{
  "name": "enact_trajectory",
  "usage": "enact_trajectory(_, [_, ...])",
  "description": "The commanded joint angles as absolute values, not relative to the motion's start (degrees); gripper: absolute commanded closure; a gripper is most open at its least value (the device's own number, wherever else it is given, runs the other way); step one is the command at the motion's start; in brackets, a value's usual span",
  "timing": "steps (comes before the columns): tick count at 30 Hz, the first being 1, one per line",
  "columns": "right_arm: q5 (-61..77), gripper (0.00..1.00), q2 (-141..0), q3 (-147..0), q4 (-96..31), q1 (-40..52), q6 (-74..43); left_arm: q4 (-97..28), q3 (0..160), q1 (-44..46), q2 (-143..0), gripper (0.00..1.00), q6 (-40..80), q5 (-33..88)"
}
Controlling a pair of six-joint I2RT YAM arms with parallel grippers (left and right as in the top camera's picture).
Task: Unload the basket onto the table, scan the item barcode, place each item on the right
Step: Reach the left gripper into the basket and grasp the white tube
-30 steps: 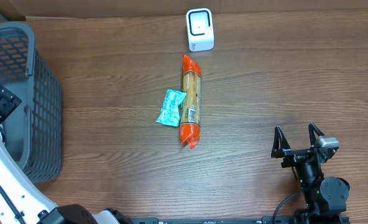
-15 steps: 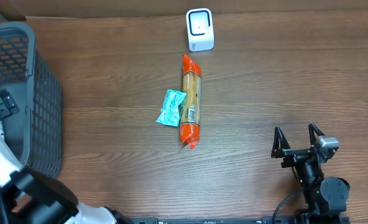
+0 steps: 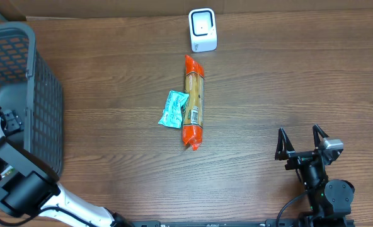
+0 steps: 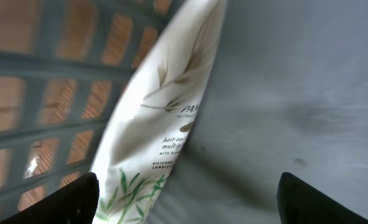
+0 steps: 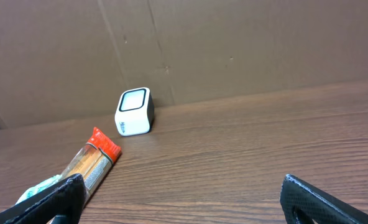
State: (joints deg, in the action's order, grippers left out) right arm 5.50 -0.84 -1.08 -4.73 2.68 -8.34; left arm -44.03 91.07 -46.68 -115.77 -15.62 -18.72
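In the left wrist view a white tube (image 4: 162, 118) printed with green leaves leans against the mesh wall of the grey basket (image 4: 53, 62). My left gripper (image 4: 189, 198) is inside the basket (image 3: 45, 94), open, its left finger beside the tube's lower end with nothing pinched. The white barcode scanner (image 3: 203, 29) stands at the table's far edge, also seen from the right wrist (image 5: 134, 112). A long orange-ended package (image 3: 193, 101) and a teal packet (image 3: 174, 109) lie mid-table. My right gripper (image 3: 303, 144) rests open near the front right, empty (image 5: 183, 199).
The basket takes up the left edge of the table. A brown cardboard wall (image 5: 234, 43) rises behind the scanner. Bare wood table (image 3: 287, 82) lies between the orange package (image 5: 94, 158) and my right arm.
My left arm has shifted toward the front inside the basket, with the wrist lower in the overhead view. The right arm and the items on the table have not moved.
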Motion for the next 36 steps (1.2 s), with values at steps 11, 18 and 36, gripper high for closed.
enact_trajectory(11, [4.75, 0.00, -0.16, -0.47, -4.45, 2.94, -8.56, -39.33, 90.83, -48.84, -117.43, 0.20, -24.75, -20.58])
enact_trajectory(18, [4.75, 0.00, -0.16, -0.47, -4.45, 2.94, -8.56, -38.72, 90.83, -49.17, -117.67, 0.20, -25.28, -21.56])
enact_trajectory(36, [4.75, 0.00, -0.16, -0.47, -4.45, 2.94, -8.56, -40.05, 90.41, -50.57, -124.51, 0.81, -22.37, -20.43])
